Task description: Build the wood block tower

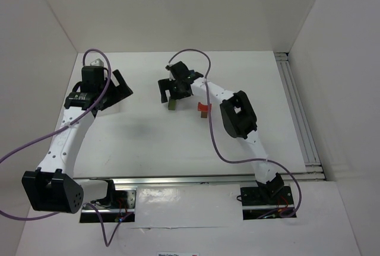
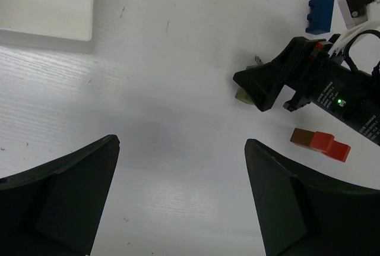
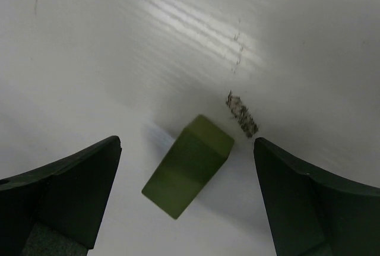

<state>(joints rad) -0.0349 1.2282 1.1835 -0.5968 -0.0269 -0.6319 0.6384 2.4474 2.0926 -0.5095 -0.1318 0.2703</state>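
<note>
Seen from above, two white arms are reaching out over a white counter [image 1: 148, 143]. The left gripper [image 1: 120, 89] is hovering at the left side of the counter with its jaws spread wide and nothing between them. The right gripper [image 1: 170, 91] is hanging near the middle, pointing down over a small olive green block [image 1: 171, 105]. A red block [image 1: 204, 108] is sitting on the counter just to the right of it, partly under the right arm.

The left wrist camera is looking down between its own two dark fingers, which are standing far apart with only bare counter between them. A white tray [image 2: 47, 12] is showing at the top left corner. At the top right, a blue block [image 2: 319, 14] is resting on the counter. Below it, a brown-orange block [image 2: 303, 138] is lying end to end against the red block. The olive green block is peeking out from behind a finger of the right gripper.

The right wrist camera is showing the olive green block sitting on the counter between its two fingers, which are wide open and touching nothing. A dark scuff mark [image 3: 240, 114] is showing just beyond the block
</note>
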